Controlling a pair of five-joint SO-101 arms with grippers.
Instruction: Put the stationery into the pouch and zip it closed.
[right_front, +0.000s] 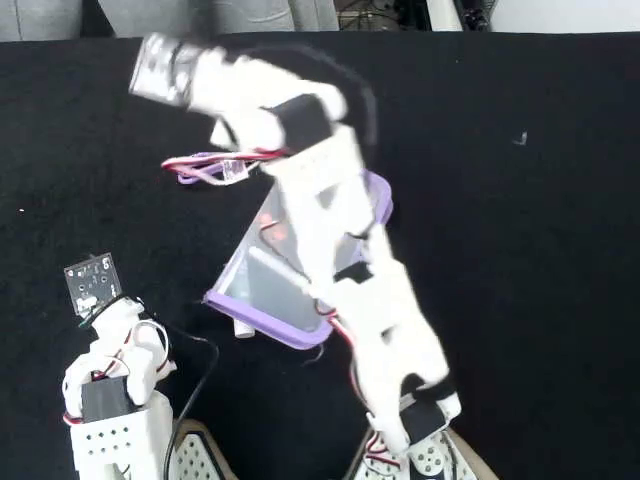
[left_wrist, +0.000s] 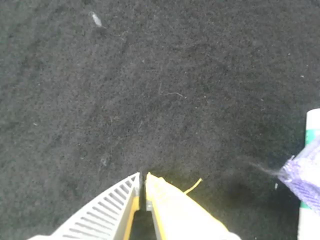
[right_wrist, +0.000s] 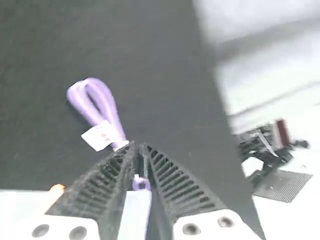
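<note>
– Where's the pouch (right_front: 258, 285)?
– Mid-table, under my right arm. The right gripper (right_wrist: 138, 146) is closed on nothing; the left gripper (left_wrist: 142, 176) is pressed closed, empty. The pouch looks soft and light, so I'd pin its body or it'll drag.

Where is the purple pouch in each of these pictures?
High view: the pouch lies mid-table, partly under a white arm.
Left wrist view: only its purple corner, at the picture's edge.
Right wrist view: its purple loop lies just past the right end effector, which pinches nothing.
Shared landmark: the black table.
</note>
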